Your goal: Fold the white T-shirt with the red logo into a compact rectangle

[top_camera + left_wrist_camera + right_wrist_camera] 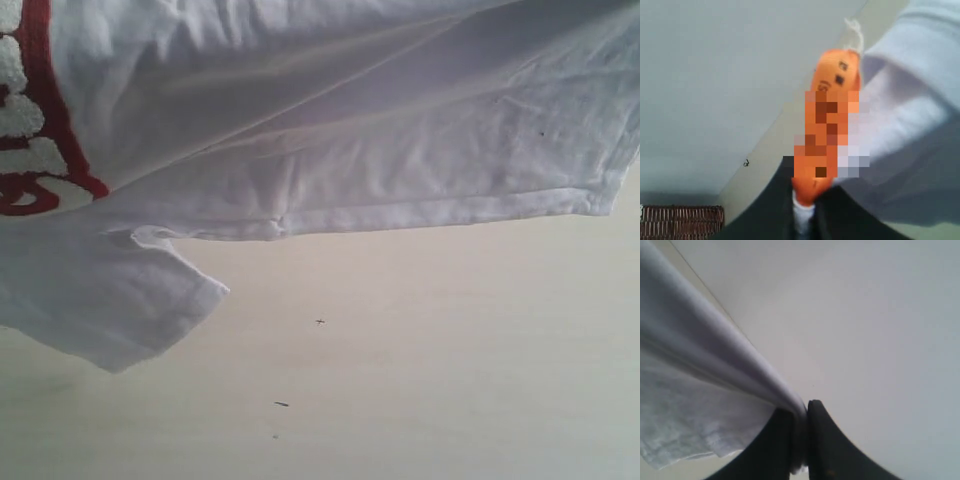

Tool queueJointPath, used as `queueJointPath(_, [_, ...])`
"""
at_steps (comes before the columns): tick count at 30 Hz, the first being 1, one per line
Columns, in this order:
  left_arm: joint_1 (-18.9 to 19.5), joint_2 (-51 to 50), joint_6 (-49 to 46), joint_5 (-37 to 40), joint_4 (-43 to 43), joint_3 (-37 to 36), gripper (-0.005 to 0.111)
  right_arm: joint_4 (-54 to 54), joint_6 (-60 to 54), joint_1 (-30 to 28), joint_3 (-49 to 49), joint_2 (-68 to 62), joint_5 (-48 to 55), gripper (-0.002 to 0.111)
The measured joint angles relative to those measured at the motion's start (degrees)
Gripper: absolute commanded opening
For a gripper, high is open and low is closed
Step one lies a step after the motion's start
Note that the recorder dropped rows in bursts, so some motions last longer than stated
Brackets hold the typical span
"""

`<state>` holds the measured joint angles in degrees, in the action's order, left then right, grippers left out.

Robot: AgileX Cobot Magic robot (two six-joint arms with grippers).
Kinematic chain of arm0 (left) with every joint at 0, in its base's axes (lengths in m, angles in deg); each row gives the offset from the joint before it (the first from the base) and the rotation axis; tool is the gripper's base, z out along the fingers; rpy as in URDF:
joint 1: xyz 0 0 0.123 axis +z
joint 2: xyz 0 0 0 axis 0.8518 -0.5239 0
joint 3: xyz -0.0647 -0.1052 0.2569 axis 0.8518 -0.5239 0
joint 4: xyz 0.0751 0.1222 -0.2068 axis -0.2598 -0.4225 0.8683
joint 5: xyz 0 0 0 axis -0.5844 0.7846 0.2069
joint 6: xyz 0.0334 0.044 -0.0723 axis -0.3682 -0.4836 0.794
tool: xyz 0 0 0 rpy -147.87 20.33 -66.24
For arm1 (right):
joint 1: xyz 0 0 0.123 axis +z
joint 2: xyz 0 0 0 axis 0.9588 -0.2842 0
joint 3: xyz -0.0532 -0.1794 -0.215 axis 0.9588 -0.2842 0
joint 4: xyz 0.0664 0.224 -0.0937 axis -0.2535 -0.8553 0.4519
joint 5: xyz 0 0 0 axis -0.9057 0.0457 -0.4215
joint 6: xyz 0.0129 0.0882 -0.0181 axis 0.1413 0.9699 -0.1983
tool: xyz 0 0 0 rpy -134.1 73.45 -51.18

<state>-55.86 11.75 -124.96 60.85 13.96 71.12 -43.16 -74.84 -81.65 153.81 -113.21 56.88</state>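
The white T-shirt [400, 130] hangs lifted across the top of the exterior view, its hem and one short sleeve [120, 300] drooping over the pale table [420, 370]. Part of the red logo [40, 120] shows at the left edge. Neither gripper appears in the exterior view. In the left wrist view my left gripper [804, 212] is shut on the T-shirt's collar, pinching white cloth beside the orange neck tag [832, 100]. In the right wrist view my right gripper [801, 440] is shut on a taut fold of the T-shirt [705, 355].
A brown wicker basket [680, 222] shows in a corner of the left wrist view. A few small dark specks [281, 404] mark the table below the shirt.
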Motion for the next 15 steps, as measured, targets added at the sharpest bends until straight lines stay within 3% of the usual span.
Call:
queueJointPath(7, [0.00,-0.91,0.00,2.12,0.67,0.10,0.000,0.00,1.00,0.00,0.00,-0.41,1.93,0.000])
queueJointPath(15, [-1.33,-8.53,-2.00,6.37,0.67,0.10,0.000,0.54,1.10,-0.19,0.00,-8.47,9.31,0.000])
